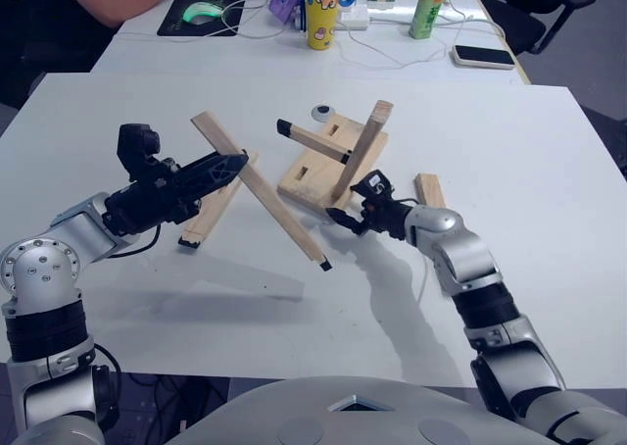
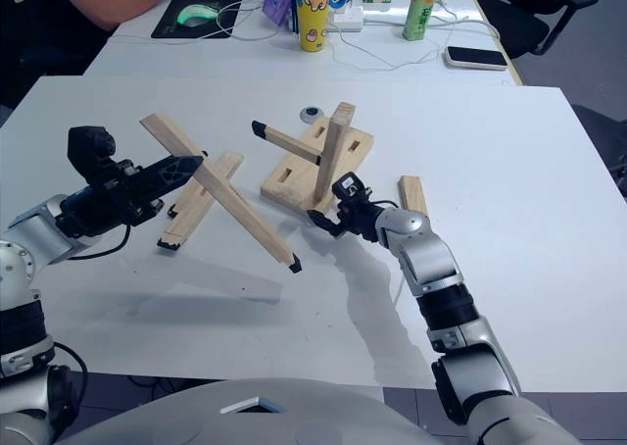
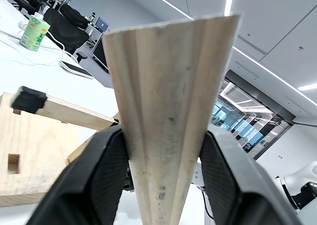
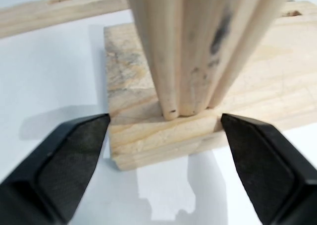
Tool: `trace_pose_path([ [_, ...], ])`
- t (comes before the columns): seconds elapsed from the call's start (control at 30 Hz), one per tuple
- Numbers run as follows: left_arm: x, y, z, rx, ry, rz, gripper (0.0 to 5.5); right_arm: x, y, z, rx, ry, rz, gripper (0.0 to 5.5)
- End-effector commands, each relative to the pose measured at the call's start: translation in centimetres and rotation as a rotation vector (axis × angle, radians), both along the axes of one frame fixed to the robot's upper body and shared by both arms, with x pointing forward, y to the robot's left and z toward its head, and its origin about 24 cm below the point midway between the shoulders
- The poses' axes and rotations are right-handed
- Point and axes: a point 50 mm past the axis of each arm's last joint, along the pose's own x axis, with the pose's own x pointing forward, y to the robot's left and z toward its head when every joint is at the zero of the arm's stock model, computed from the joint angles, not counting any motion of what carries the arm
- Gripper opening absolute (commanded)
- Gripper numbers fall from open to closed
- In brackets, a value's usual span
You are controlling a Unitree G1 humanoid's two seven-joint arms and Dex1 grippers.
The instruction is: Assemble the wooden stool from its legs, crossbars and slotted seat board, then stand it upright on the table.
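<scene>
Step in hand, as we judge it: fitting legs into the seat board; assembly is partly done.

1. The seat board [image 1: 306, 185] lies flat on the table [image 1: 509, 171], slots up, near the middle. 1 upright leg [image 1: 364, 143] stands in a slot at its near corner. A black-capped piece [image 1: 312, 139] juts out from that leg towards the robot's left; we cannot tell whether it is seated in a slot.
2. The left gripper [image 1: 233, 163] is clenched on a long leg [image 1: 284, 220], gripping it in its upper half. The leg is held diagonally above the table, black-capped end lowest and nearest the robot, to the left of the board and not touching it.
3. The right gripper [image 1: 348, 220] is released. Its fingers [image 4: 74, 155] stand spread on either side of the board's near corner, at the foot of the upright leg, with nothing grasped.
4. A spare leg [image 1: 211, 210] lies flat beneath the held one. A long slotted piece [image 1: 428, 188], partly hidden by the right arm, lies just to the right of the right gripper.

Next move, in our judgement: the held leg must be turned so its black-capped end faces a free slot, then carried over the board and pressed in. The right gripper is placed to close on the board corner and steady it. Risk: the long leg may knock the 2 pieces already on the board.
</scene>
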Motion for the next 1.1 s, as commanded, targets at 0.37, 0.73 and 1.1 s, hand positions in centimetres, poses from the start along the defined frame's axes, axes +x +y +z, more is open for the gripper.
trace_pose_path([
  [0.37, 0.5, -0.1, 0.6, 0.019, -0.009, -0.025, 2.09, -2.7, 0.6, 1.3, 0.156, -0.036, -0.199, 4.17],
  [0.73, 0.7, -0.3, 0.5, 0.011, 0.006, -0.04, 2.09, -2.0, 3.7, 4.7, 0.159, -0.021, -0.375, 4.17],
  [1.1, 1.5, -1.1, 0.5, 0.005, 0.017, -0.09, 2.09, -0.8, 4.5, 4.7, 0.245, 0.021, -0.53, 4.17],
])
